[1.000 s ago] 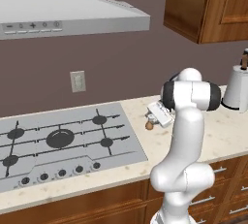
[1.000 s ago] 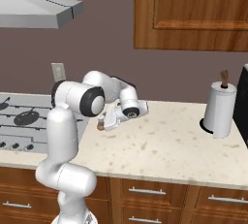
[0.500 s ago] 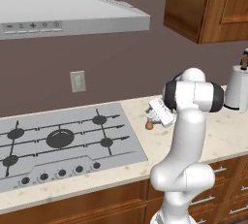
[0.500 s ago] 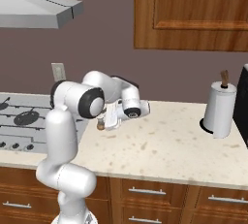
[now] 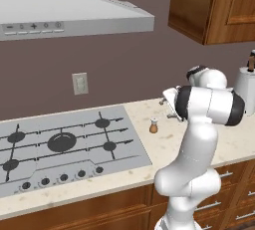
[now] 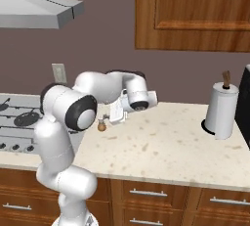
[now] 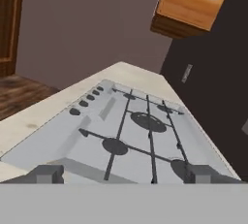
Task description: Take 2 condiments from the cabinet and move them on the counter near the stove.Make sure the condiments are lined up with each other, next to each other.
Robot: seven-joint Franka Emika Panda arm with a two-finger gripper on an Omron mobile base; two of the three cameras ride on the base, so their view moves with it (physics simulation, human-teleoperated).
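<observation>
One of the condiments, a small tan-brown shaker (image 5: 153, 126) (image 6: 101, 124) with a whitish top, stands upright on the beige counter (image 5: 147, 150) (image 6: 161, 142), just right of the stove (image 5: 64, 144) (image 6: 19, 122) (image 7: 135, 131). My gripper (image 5: 165, 108) (image 6: 111, 116) (image 7: 123, 174) hovers open a little above and to the right of the shaker, holding nothing. In the hand view its two fingertips (image 7: 46, 173) stand far apart and look across the burners. The brown wood cabinet (image 5: 214, 5) (image 6: 195, 12) hangs above the counter with its door shut.
A tall white paper towel roll (image 5: 246, 82) (image 6: 222, 107) stands at the counter's right end. The grey range hood (image 5: 69, 17) (image 6: 34, 12) hangs over the stove. A wall outlet (image 5: 79, 83) (image 6: 59, 73) sits behind it. Drawers (image 6: 146, 193) run under the counter.
The gripper has opened and let go of the shaker, then lifted up and back to the right of it. The shaker stays upright on the counter.
</observation>
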